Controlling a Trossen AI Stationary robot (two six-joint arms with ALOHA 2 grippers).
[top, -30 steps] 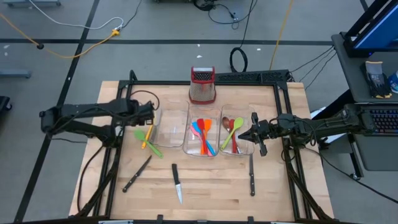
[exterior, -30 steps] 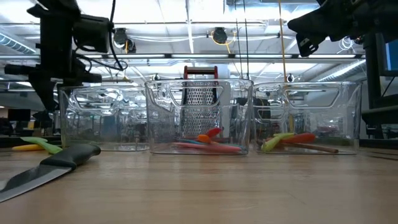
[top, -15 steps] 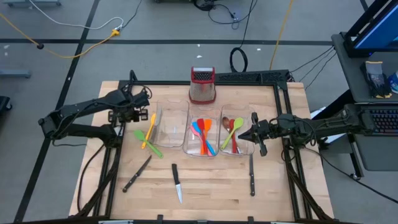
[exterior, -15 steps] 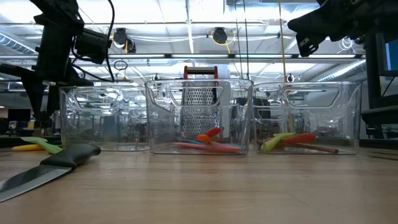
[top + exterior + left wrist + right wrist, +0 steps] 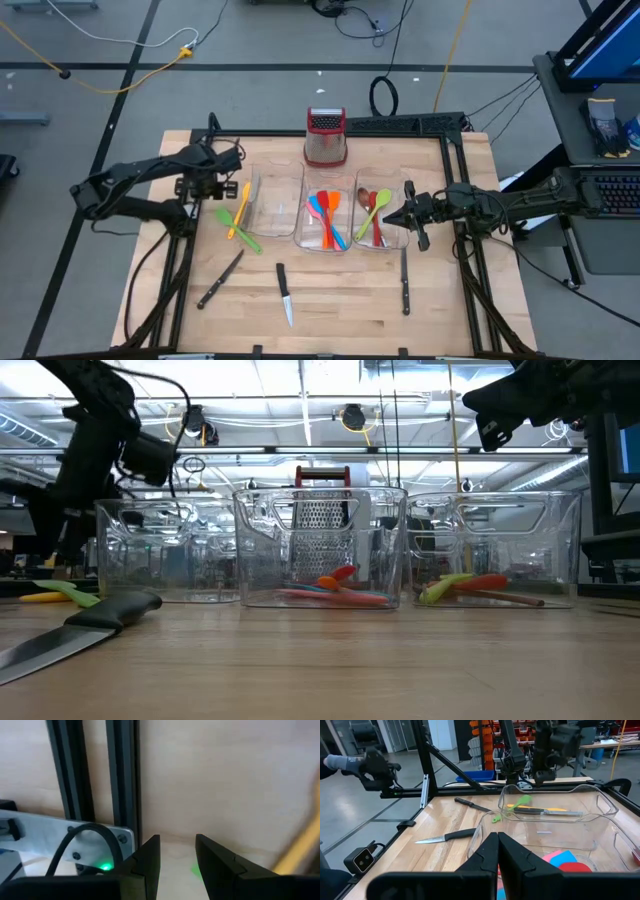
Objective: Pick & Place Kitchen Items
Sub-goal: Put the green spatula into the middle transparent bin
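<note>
Since a second ago, the left gripper (image 5: pixel 229 186) has swung off the left bin (image 5: pixel 272 204) to beside the yellow spatula (image 5: pixel 239 211), fingers slightly parted and empty. Right gripper (image 5: pixel 389 216), pressed shut, hovers over the right bin (image 5: pixel 398 236).

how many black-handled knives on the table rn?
3, all loose on the wooden table in front of the bins: one front-left, one at front centre, one front-right. One more visible inside the left bin.
</note>
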